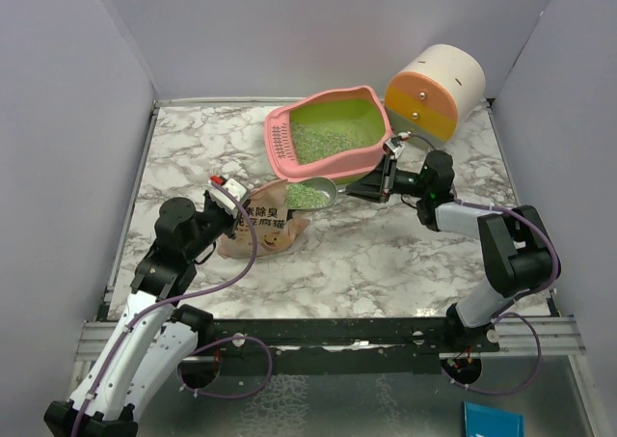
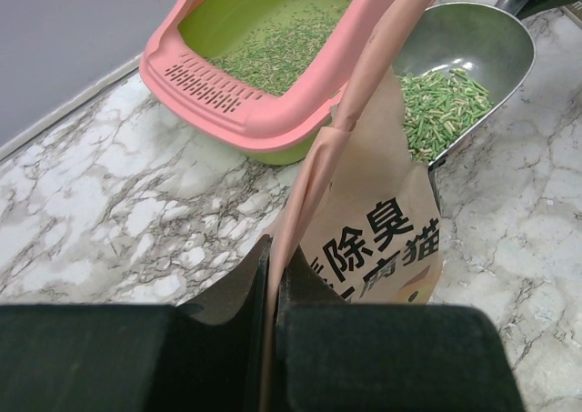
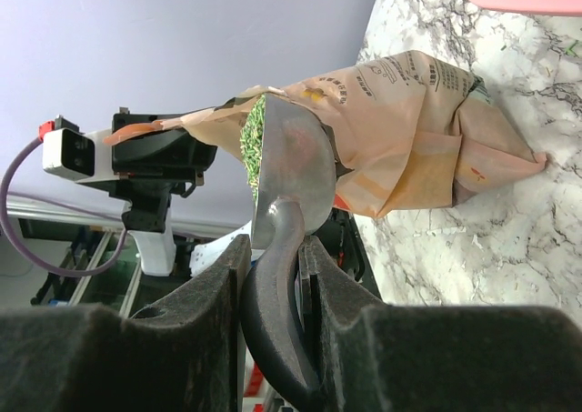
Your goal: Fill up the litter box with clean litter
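Left hand (image 1: 228, 208), approx 9 o'clock on the table (image 1: 386, 254) in the top view, is clamped tight on the top edge of the tan pouch (image 1: 268, 225). Its wrist cam shows the paper pinched flat btwn both fingers, no gap. Pouch stands upright on the marble, printed side toward the top camera, mouth toward 1 o'clock. Right at the mouth is the metal scoop (image 1: 315, 193), bowl partly filled w/ green litter (image 2: 443, 103), heaped at the end nearest the pouch. In the right wrist cam the bowl's edge sits against the pouch opening; the scoop is held up off the table. At 12 o'clock from the scoop, just beside it, is the pink litter box (image 1: 333, 96): green inside, slotted grille on its 9 o'clock side, a thin patchy layer of the same litter on its floor w/ bare green around it. Scoop's dark handle runs toward 3 o'clock into the right hand (image 1: 382, 179), whose fingers are clamped on it, one each side. At 1 o'clock from the box, close to its far right corner, stands a round white-orange-yellow cabinet (image 1: 434, 90).
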Robot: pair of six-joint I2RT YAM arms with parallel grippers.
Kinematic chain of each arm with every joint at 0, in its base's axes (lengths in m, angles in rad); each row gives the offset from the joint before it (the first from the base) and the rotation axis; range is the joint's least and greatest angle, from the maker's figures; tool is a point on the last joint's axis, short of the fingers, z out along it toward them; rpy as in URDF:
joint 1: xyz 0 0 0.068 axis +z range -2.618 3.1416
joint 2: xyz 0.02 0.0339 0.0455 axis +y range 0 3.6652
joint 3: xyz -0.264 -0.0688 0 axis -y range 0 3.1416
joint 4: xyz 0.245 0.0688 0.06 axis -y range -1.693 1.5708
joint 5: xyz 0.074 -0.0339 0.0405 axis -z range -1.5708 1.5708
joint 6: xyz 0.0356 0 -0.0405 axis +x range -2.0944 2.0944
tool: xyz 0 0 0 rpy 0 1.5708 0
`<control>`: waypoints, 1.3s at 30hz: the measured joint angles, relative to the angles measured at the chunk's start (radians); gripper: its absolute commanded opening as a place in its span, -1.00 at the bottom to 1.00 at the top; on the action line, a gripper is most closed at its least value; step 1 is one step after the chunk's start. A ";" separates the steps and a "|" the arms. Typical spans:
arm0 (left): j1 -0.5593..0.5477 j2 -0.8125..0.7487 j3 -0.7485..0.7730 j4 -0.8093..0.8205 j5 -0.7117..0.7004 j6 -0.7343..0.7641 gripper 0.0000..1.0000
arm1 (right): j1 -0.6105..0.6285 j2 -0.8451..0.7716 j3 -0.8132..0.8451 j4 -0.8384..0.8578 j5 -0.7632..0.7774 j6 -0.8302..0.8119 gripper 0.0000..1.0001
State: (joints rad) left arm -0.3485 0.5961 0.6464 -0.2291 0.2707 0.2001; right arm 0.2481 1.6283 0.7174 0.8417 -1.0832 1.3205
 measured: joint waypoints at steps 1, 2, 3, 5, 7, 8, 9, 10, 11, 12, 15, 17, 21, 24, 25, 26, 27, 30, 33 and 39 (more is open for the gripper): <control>0.000 0.000 0.000 0.000 0.000 0.000 -1.00 | -0.005 0.000 -0.006 0.009 -0.003 0.007 -0.98; 0.000 0.000 0.000 0.000 0.000 0.000 -1.00 | -0.009 0.000 -0.011 0.018 -0.005 0.013 -0.98; 0.000 0.000 0.000 0.000 0.000 0.000 -1.00 | -0.016 0.000 -0.016 0.027 -0.007 0.019 -0.98; 0.000 -0.001 0.000 0.000 -0.002 0.000 -1.00 | -0.028 0.000 -0.023 0.039 -0.011 0.029 -0.98; 0.000 -0.001 0.000 0.001 -0.003 0.000 -1.00 | -0.043 0.000 -0.032 0.053 -0.014 0.039 -0.98; 0.000 -0.001 -0.001 0.002 -0.003 0.000 -1.00 | -0.053 0.000 -0.037 0.061 -0.016 0.045 -0.98; 0.000 -0.001 -0.002 0.003 -0.003 0.000 -1.00 | -0.060 0.000 -0.041 0.069 -0.018 0.050 -0.98; 0.000 -0.001 -0.002 0.003 -0.003 0.000 -1.00 | -0.068 0.000 -0.045 0.077 -0.019 0.056 -0.98; 0.000 -0.001 -0.002 0.004 -0.003 0.000 -1.00 | -0.075 0.000 -0.048 0.087 -0.021 0.064 -0.98; 0.000 -0.001 -0.003 0.004 -0.003 0.000 -1.00 | -0.084 0.000 -0.051 0.098 -0.024 0.076 -0.98; 0.000 -0.001 -0.004 0.011 -0.007 0.000 -1.00 | -0.105 0.000 -0.051 0.127 -0.031 0.097 -0.98; 0.000 -0.001 -0.005 0.011 -0.011 0.000 -1.00 | -0.113 0.000 -0.051 0.140 -0.034 0.108 -0.98; 0.000 -0.003 -0.007 0.013 -0.012 -0.001 -1.00 | -0.137 0.000 -0.051 0.168 -0.034 0.136 -0.98; 0.000 -0.004 -0.008 0.014 -0.013 -0.005 -1.00 | -0.156 0.002 -0.051 0.199 -0.037 0.165 -0.98; 0.000 -0.005 -0.008 0.014 -0.013 -0.006 -1.00 | -0.161 0.004 -0.051 0.211 -0.037 0.174 -0.98; 0.000 -0.006 -0.009 0.014 -0.013 -0.008 -1.00 | -0.169 0.010 -0.050 0.230 -0.037 0.190 -0.98; 0.000 -0.008 -0.010 0.014 -0.013 -0.008 -1.00 | -0.173 0.015 -0.047 0.238 -0.037 0.199 -0.98; 0.000 -0.017 -0.016 0.017 -0.013 -0.013 -1.00 | -0.185 0.047 -0.020 0.272 -0.036 0.241 -0.98; 0.000 -0.023 -0.019 0.018 -0.013 -0.018 -1.00 | -0.192 0.080 0.019 0.304 -0.029 0.283 -0.98; 0.000 -0.031 -0.023 0.018 -0.013 -0.026 -1.00 | -0.200 0.183 0.106 0.430 0.006 0.402 -0.98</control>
State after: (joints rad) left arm -0.3485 0.5652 0.6239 -0.2108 0.2573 0.1741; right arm 0.0479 1.8111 0.8230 1.2713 -1.0771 1.7229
